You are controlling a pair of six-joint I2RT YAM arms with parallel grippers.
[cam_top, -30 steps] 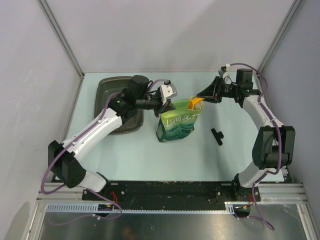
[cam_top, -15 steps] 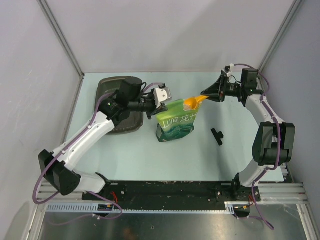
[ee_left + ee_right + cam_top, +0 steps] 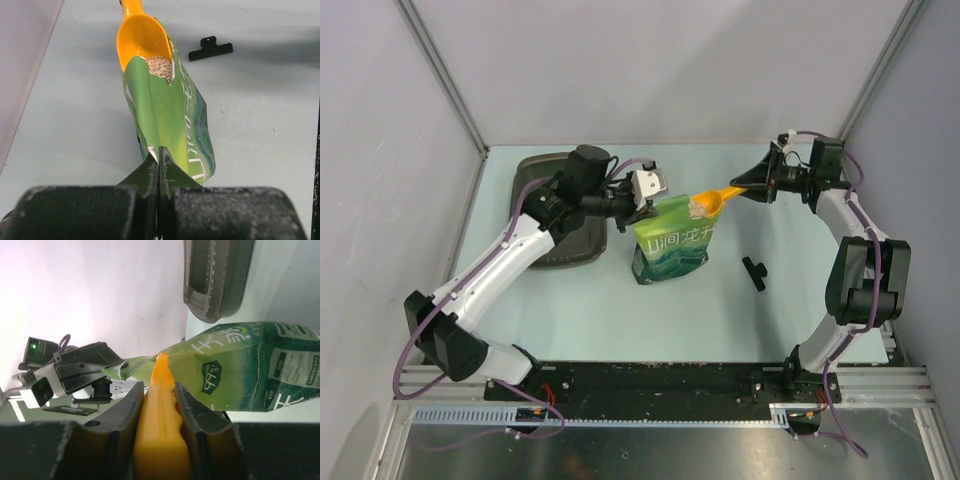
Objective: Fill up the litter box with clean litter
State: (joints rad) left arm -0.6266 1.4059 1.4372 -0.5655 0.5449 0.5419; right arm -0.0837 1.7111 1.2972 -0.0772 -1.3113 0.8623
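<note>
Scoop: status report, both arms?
Left gripper shut on green pouch corner. Right gripper shut on orange scoop handle; scoop holds clean litter at pouch mouth. Litter box far left, left arm overlapping it.

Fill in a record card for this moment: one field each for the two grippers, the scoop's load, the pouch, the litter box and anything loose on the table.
left gripper: shut on the top edge of the green pouch
right gripper: shut on the handle of the orange scoop
scoop load: clean litter in the bowl, at the pouch mouth
pouch: standing on the table, held up by its top edge
litter box: left of the pouch, apart from the scoop
loose item: black clip, right of the pouch
</note>
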